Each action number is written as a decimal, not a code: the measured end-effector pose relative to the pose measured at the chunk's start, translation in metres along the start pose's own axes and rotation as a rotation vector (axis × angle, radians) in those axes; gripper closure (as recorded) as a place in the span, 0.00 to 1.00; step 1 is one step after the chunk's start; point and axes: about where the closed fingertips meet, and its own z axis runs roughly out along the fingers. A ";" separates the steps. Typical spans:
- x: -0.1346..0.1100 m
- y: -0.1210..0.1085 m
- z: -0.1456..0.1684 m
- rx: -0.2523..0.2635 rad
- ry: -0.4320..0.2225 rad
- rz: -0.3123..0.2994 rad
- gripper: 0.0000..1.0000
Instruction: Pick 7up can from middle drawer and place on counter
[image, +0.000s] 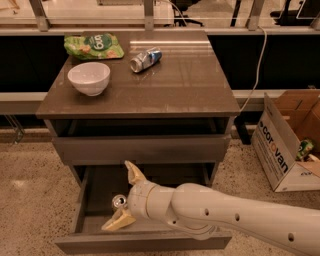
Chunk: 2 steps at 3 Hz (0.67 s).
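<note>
Gripper (125, 198) at the can (119, 201), open drawer (98, 184).
You had spread fingers straddling the upright can, one far, one near.

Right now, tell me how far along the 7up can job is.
Done: the middle drawer is pulled out. In hand: the gripper is inside it, fingers open on either side of the 7up can, not yet closed on it. Left: grip the can, lift it out and set it on the counter, where a white bowl sits.
</note>
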 end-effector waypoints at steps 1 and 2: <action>0.032 -0.002 0.018 -0.006 0.000 0.004 0.00; 0.068 -0.006 0.034 -0.028 0.005 0.046 0.00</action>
